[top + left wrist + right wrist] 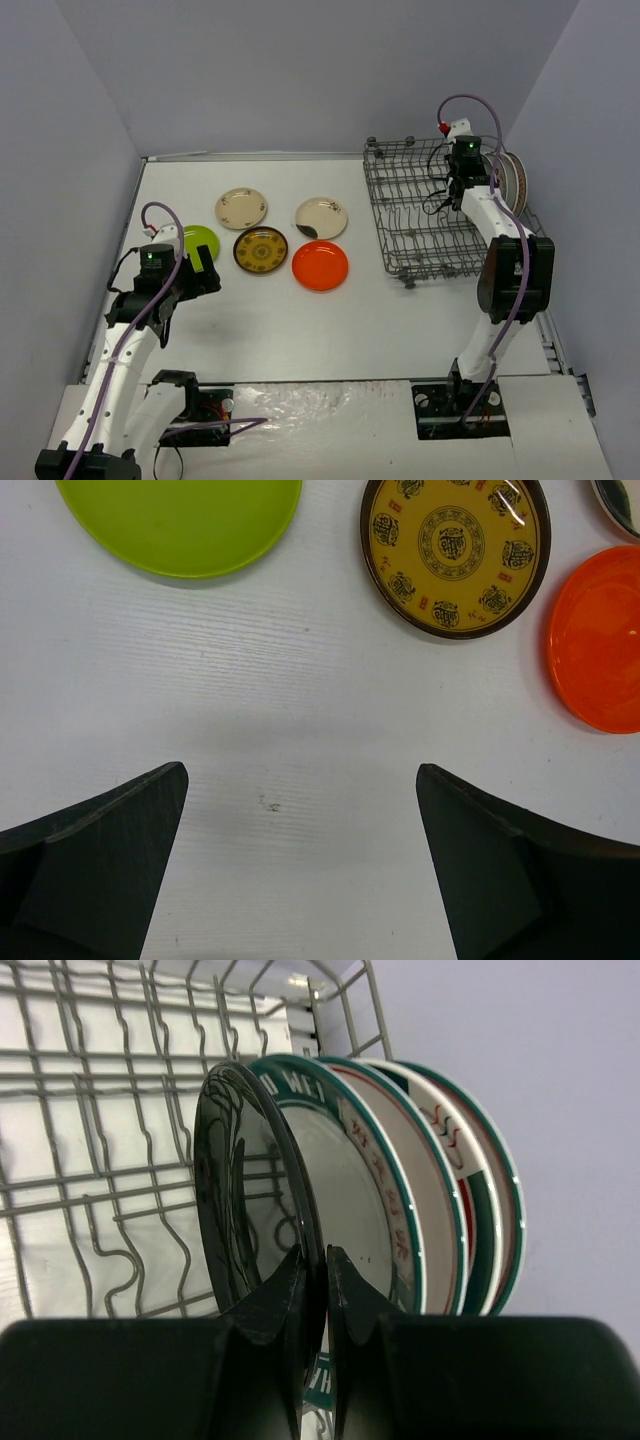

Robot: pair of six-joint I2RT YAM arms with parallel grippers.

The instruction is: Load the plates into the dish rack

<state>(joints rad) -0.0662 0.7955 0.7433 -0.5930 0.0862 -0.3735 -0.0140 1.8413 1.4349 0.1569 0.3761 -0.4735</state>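
Several plates lie flat on the table: a lime-green plate [200, 241], two cream plates [241, 208] [321, 217], a brown plate with a yellow pattern [261, 249] and an orange plate [320, 265]. My left gripper [300, 810] hovers open over bare table just short of the lime-green plate [180, 520]. In the dish rack [410, 215], four white plates with green and red rims [400, 1180] stand on edge. A black plate [235, 1190] stands beside them, and my right gripper [316, 1260] is shut on its rim.
The rack sits at the table's far right, close to the right wall. Its wire tines [100, 1110] stand empty left of the black plate. Grey walls enclose the table on three sides.
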